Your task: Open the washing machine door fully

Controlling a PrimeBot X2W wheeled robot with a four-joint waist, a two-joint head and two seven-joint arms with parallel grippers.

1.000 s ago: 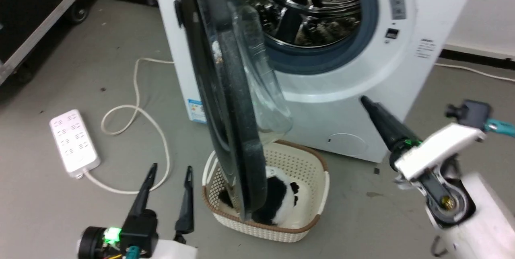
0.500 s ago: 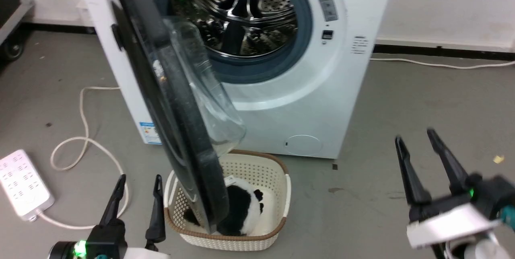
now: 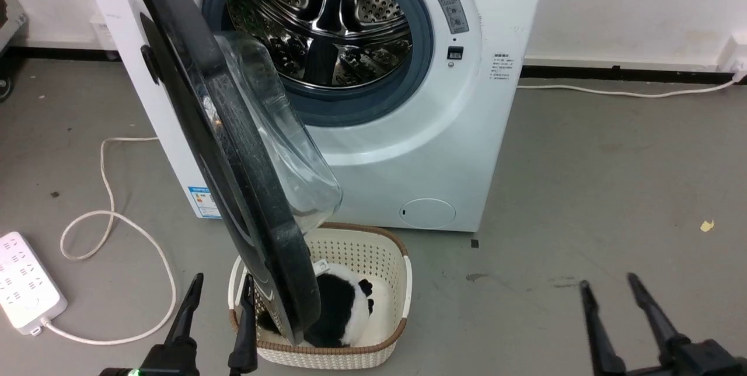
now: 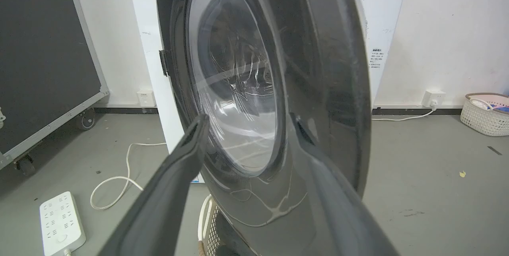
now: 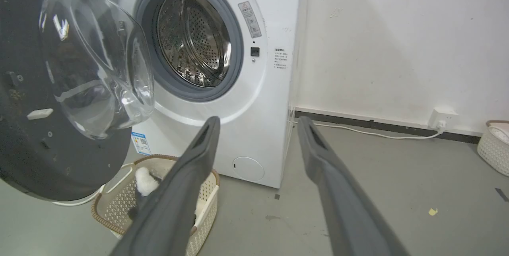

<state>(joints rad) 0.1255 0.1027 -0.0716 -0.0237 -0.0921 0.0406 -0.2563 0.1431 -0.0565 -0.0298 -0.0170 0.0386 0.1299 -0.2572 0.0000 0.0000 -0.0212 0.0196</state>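
I see door (image 3: 239, 189) swung out, lower edge over basket (image 3: 373, 244); left gripper (image 3: 224, 277), right gripper (image 3: 607, 280) both spread, empty.

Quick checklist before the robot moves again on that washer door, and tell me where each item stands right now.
1. Door fully open: not ok. The washing machine door juts out roughly square to the washing machine, so it probably has more swing left.
2. Left gripper open: ok.
3. Left gripper touching the door's outer face: cannot tell; it is close beside it.
4. Right gripper open and clear of the machine: ok.
5. Door's lower edge clears the basket beneath it: cannot tell.
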